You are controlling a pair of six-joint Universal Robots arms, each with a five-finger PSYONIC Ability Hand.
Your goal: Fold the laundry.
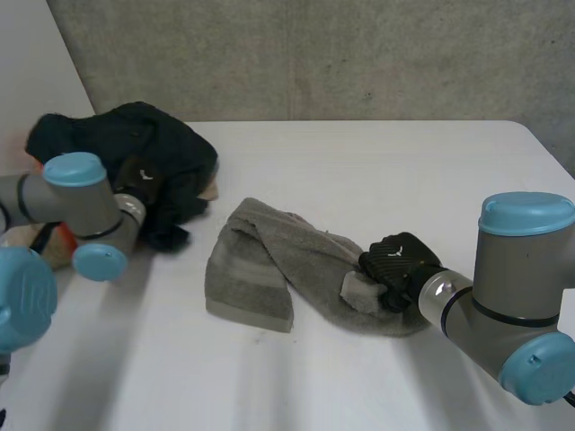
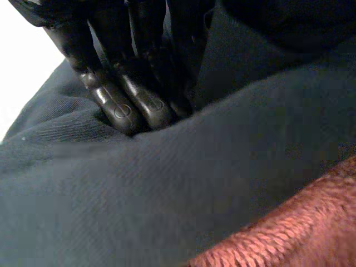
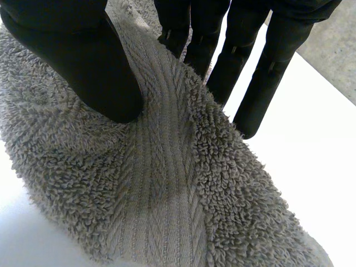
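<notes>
Pinching the near end of the grey towel (image 1: 269,260), the right hand (image 1: 400,260) has a raised ridge of cloth caught between its thumb (image 3: 83,67) and its almost straight fingers (image 3: 256,78). The hold looks light and sits at the towel's edge, not its middle, which suits drawing that end out flat. The towel lies bunched in the middle of the white table (image 1: 359,171). One end is doubled over into a thick wedge on the side toward the left arm, and the rest trails in loose creases toward the right hand, so by my reading it needs spreading before any fold can be made.

At the far left corner of the table the left hand (image 1: 139,175) is sunk into a heap of dark clothes (image 1: 135,135). Its fingers (image 2: 128,105) are curled into a fold of the dark cloth and seem to grip it, probably to hold the heap aside or pick the next piece. A reddish knitted cloth (image 2: 289,233) lies just beside that fold.
</notes>
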